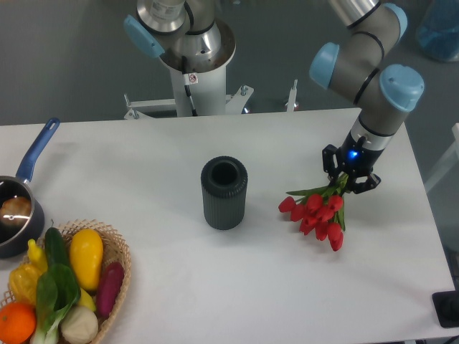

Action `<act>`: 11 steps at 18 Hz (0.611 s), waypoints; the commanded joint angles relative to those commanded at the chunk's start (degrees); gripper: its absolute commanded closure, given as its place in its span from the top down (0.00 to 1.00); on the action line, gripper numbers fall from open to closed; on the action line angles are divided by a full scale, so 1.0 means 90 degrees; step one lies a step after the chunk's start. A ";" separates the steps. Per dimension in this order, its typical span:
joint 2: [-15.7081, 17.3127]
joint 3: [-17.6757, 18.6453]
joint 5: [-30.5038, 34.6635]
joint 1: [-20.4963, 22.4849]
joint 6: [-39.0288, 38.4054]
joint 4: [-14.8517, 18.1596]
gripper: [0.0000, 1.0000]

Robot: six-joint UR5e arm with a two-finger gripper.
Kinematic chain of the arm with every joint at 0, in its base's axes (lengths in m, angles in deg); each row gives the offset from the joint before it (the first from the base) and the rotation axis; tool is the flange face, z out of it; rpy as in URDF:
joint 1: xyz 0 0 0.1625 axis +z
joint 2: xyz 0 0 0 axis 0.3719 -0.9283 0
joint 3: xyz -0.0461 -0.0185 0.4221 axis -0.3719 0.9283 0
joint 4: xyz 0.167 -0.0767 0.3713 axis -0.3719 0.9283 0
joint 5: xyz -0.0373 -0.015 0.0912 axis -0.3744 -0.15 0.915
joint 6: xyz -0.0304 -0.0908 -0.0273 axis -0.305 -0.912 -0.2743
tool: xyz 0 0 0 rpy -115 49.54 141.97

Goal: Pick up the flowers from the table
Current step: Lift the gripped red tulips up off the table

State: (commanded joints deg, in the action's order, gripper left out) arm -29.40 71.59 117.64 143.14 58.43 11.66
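One white table [179, 287] before grey flooring.

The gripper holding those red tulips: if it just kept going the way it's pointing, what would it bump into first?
The gripper points down, shut on the flowers at their stems. Going straight on, it would likely press them onto the white table beneath; nothing else looks to be in the way, though depth is unclear.

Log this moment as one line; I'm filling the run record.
phase: lifting | end effector: shut on flowers stems | blooms hang down-left | table: cylinder upright
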 joint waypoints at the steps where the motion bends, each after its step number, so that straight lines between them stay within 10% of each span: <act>1: 0.0068 0.0000 0.0000 0.0000 -0.0048 0.0000 0.35; 11: 0.0420 -0.0312 -0.0390 -0.0010 -0.0448 0.0439 0.35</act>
State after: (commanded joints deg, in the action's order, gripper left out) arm -25.61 68.79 114.13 143.05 54.39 15.61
